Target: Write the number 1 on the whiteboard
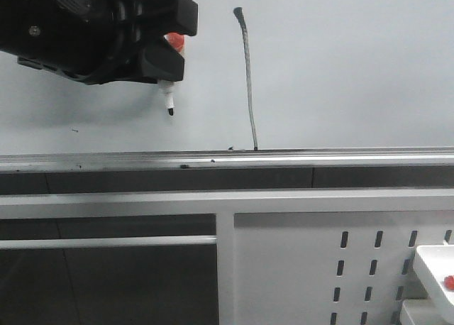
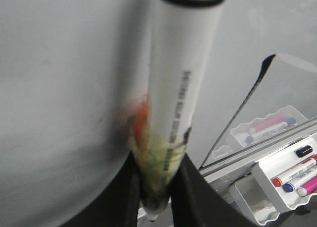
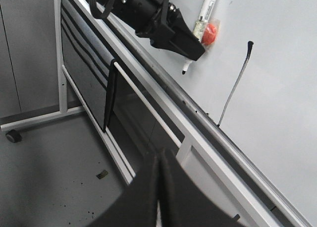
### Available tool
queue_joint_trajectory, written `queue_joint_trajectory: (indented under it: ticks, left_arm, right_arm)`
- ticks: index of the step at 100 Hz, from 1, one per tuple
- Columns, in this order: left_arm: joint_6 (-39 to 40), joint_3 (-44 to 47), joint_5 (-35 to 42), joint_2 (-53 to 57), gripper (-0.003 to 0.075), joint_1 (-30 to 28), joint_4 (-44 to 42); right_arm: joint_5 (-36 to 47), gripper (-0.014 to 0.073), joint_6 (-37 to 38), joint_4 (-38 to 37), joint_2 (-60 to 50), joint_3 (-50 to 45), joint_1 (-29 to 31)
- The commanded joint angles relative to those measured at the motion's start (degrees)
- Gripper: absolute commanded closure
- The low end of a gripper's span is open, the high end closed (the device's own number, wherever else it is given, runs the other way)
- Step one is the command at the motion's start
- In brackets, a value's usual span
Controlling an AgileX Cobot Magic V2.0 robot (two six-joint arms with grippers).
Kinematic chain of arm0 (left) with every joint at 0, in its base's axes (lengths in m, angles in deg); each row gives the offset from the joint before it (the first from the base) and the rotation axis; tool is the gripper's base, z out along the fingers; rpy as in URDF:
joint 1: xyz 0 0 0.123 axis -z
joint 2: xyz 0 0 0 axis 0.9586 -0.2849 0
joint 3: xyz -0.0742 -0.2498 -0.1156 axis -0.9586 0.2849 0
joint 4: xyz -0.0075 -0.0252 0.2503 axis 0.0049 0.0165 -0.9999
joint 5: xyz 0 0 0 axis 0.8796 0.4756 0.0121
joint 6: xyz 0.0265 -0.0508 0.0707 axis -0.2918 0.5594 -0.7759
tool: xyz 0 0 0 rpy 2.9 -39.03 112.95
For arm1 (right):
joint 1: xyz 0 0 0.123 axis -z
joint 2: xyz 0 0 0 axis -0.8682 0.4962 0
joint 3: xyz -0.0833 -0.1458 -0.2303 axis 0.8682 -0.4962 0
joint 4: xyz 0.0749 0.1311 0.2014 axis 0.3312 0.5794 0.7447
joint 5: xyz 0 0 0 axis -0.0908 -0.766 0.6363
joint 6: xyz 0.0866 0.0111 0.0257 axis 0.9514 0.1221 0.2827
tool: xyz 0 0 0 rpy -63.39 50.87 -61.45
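The whiteboard [image 1: 340,69] fills the upper front view, a silver rail [image 1: 298,158] along its lower edge. On it runs the number 1 [image 1: 247,69], a thin dark stroke from a small hook at the top down to the rail. My left gripper [image 1: 172,45] is shut on a white marker [image 1: 167,98] with a red label, tip pointing down, left of the stroke. In the left wrist view the marker [image 2: 178,98] stands between the black fingers [image 2: 198,197], the stroke [image 2: 242,108] off to one side. My right gripper [image 3: 159,160] is shut and empty, below the board.
Under the rail is a white perforated panel [image 1: 319,268] with slots. A white tray [image 1: 434,272] sits at the lower right; the left wrist view shows it holding several markers [image 2: 290,175]. The stand's foot and caster [image 3: 13,136] rest on the grey floor.
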Motion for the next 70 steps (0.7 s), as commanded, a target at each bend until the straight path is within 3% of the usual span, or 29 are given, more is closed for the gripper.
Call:
queue_joint_trajectory:
  ticks: [1,20,42,62,70]
  left_arm:
    - [1.09,-2.61,10.32,1.48,0.0739,-1.74,1.86]
    - [1.09,-2.61,10.54,1.48,0.0716,-1.74,0.41]
    - [1.09,-2.61,10.76,1.48,0.0577,-1.74,-0.11]
    - [1.09,-2.61,10.98,1.48,0.0500,-1.74,-0.11]
    - [1.09,-2.61,10.98,1.48,0.0423,-1.74,-0.37]
  right_arm:
    - [3.95,0.0642,-0.04,0.57,0.23,1.36,0.42]
    - [3.95,0.0642,-0.04,0.57,0.23,1.36,0.42]
    - [3.95,0.0642,-0.04,0.57,0.23,1.36,0.42]
    - [3.95,0.0642,-0.04,0.57,0.23,1.36,0.42]
    - [3.95,0.0642,-0.04,0.57,0.23,1.36,0.42]
